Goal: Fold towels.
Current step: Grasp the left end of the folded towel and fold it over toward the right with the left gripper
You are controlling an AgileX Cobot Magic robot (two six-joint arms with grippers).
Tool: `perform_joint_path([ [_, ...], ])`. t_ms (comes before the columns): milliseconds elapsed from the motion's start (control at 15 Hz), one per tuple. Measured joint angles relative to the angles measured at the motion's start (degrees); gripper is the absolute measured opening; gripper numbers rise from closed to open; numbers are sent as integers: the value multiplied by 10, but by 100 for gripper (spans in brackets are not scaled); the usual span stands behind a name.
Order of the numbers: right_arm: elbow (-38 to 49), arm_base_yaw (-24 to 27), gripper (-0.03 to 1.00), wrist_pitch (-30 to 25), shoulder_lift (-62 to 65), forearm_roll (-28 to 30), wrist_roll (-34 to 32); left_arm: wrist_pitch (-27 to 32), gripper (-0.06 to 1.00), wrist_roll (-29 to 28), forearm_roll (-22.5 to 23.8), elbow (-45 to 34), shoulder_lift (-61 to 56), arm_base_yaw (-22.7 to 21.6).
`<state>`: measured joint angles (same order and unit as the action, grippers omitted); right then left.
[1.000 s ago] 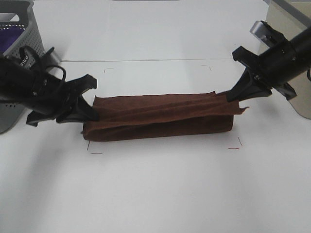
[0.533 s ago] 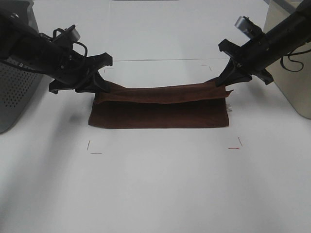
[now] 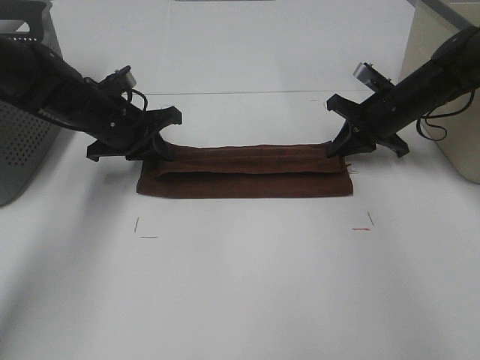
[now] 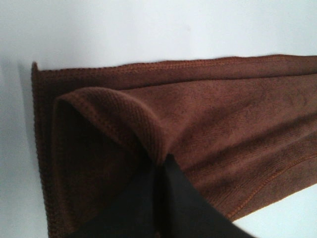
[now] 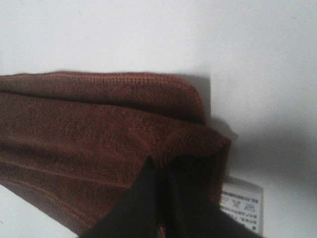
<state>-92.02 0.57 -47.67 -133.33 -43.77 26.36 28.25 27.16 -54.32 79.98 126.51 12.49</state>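
Note:
The dark reddish-brown towel [image 3: 244, 174] lies on the white table as a long folded band. My left gripper [image 3: 156, 152] is shut on its left upper corner, low over the table; the left wrist view shows the pinched fold of the towel [image 4: 148, 134] at the fingertips [image 4: 171, 188]. My right gripper [image 3: 335, 152] is shut on the right upper corner; the right wrist view shows the towel [image 5: 99, 129] and its white tag [image 5: 241, 206] beside the fingers [image 5: 148, 198].
A grey perforated basket [image 3: 22, 142] stands at the far left behind my left arm. A beige box [image 3: 450, 75] stands at the far right. Small red corner marks [image 3: 363, 227] lie on the table in front of the towel.
Both grippers carried the towel's front edge up and away over the rest, then lowered it. The towel went from a raised roll to a flatter folded band farther back.

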Motion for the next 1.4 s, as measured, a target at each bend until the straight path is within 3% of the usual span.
perform_joint_path([
  [133,0,0,9,2,-3,-1,0,-6,5,0,-2,0,2,0],
  [200,0,0,19,3,-3,-2,0,-8,11,0,-1,0,2,0],
  [400,-1,1,59,-13,-3,-16,0,21,51,0,2,0,2,0],
  [533,-2,1,75,-30,1,-23,0,36,68,0,5,0,-1,0],
  [733,-2,1,79,-45,21,2,-2,29,71,-1,32,0,-28,-3],
  [1000,-2,1,79,-70,68,52,-33,25,72,-56,78,1,-43,-29],
  [1400,-2,1,79,-94,87,100,-61,36,72,-62,47,7,14,-28],
])
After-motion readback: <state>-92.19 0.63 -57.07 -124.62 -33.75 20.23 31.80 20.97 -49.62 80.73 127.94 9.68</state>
